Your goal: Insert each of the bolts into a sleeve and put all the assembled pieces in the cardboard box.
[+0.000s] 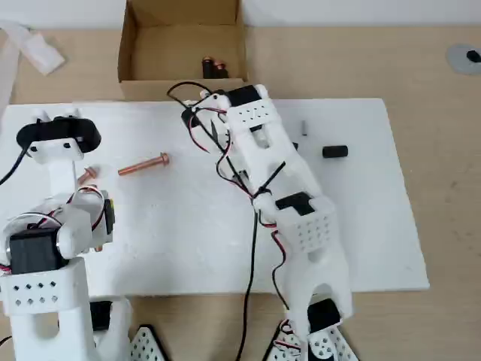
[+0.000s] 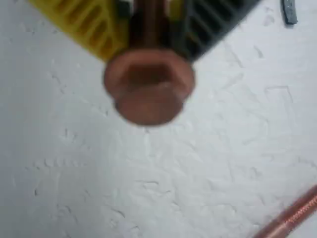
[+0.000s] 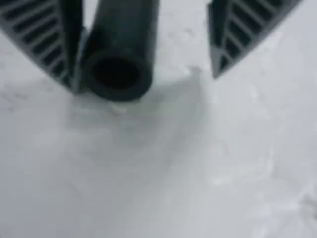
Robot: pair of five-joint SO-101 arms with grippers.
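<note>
**A:** What does the left gripper have?

**B:** It pinches a copper bolt by the shank, between a yellow finger and a black one. The hex head juts out over the white foam sheet. That gripper sits well off to the left of the cardboard box, on the robot's side of it.

**A:** And the right gripper?

**B:** Its fingers are spread. A black sleeve lies on the foam between them, touching one finger, with a clear gap to the other. From above, this gripper is just in front of the box's front wall.

**A:** What else lies around?

**B:** A loose bolt lies on the foam, out from the box's front left corner. A second sleeve lies out from the front right corner, with a small grey piece between it and the box.

**A:** Anything in the way?

**B:** The right arm stretches across the sheet between the loose bolt and the second sleeve. Its cables loop before the box's front wall.

**A:** And inside the box?

**B:** Two assembled pieces lie by the front wall, right of the middle.
</note>
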